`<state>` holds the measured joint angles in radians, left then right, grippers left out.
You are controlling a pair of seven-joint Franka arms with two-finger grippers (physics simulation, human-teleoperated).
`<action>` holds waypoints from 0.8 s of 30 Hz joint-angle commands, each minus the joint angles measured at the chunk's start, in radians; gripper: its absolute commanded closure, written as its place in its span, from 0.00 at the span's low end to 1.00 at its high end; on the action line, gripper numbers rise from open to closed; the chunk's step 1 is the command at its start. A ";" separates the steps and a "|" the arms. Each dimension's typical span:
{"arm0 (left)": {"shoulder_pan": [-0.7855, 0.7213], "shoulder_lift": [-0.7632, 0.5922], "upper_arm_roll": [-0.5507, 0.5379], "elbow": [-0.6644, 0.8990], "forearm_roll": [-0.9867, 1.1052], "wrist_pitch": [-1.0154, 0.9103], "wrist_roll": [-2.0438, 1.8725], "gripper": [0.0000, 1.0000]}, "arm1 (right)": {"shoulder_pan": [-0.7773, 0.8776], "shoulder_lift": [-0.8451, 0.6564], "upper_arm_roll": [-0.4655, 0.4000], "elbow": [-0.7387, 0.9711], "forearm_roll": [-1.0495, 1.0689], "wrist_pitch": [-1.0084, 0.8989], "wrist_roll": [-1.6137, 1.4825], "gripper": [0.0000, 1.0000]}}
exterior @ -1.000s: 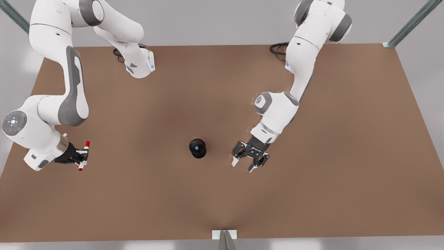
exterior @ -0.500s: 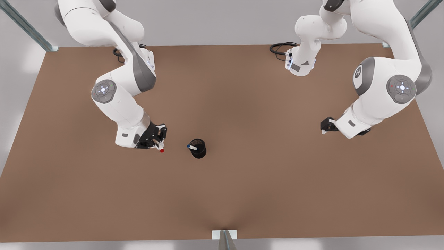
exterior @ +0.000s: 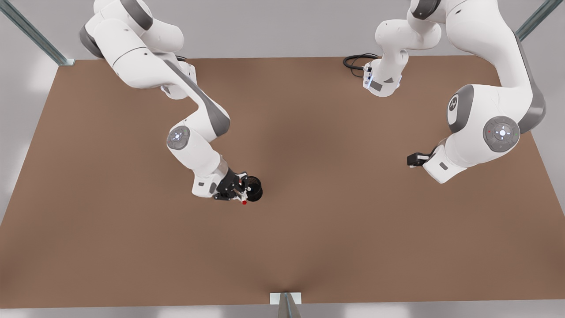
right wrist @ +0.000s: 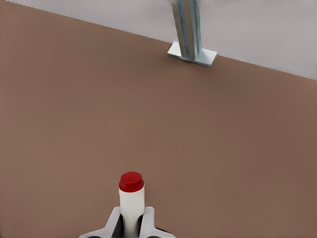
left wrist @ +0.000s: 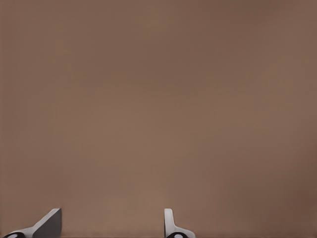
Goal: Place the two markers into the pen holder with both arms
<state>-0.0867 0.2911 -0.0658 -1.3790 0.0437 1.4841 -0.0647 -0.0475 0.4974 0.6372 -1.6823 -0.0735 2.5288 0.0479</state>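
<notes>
Pen holder [exterior: 254,188] stands upright on the brown tabletop [exterior: 309,247], roughly mid-surface. Right tool [exterior: 240,191] sits just beside the holder, on the front view's left of it, clamped on the red marker [exterior: 242,198]; its white barrel is pinched between the black fingers [exterior: 229,191] w/ the red end poking out past them, level w/ the holder's rim and not inside the cup. In the right wrist view the same marker [right wrist: 131,201] runs straight out from between the pads [right wrist: 112,224], red end cap foremost, w/ bare tabletop beyond and a metal frame post [right wrist: 188,25] at the far edge. The blue marker can't be made out; the holder's inside is too dark and partly covered by the tool to tell. Left tool [exterior: 414,159] is well apart from the holder, toward the front view's right, waiting above the tabletop; in the left wrist view its two fingertips [left wrist: 49,224] are spread wide w/ nothing between them.
</notes>
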 commanded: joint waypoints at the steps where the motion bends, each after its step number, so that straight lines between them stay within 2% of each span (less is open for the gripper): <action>1: 0.002 -0.001 0.000 0.000 0.001 -0.010 -0.049 0.00 | 0.001 -0.003 0.009 -0.008 -0.012 0.183 0.136 0.78; 9: -0.007 0.000 0.000 0.000 0.001 -0.005 -0.050 0.00 | 0.006 0.007 0.026 -0.203 -0.018 0.508 0.130 0.78; 13: -0.010 0.000 -0.002 0.002 0.001 -0.005 -0.052 0.00 | 0.005 0.009 0.024 -0.278 -0.035 0.608 0.128 0.79; 24: -0.011 0.000 -0.005 0.002 0.001 -0.005 -0.052 0.00 | 0.001 0.075 -0.001 -0.284 -0.170 0.699 0.127 0.79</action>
<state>-0.0981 0.2926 -0.0704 -1.3780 0.0441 1.4792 -0.1026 -0.0468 0.5714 0.6370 -1.9670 -0.2233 3.1800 0.1417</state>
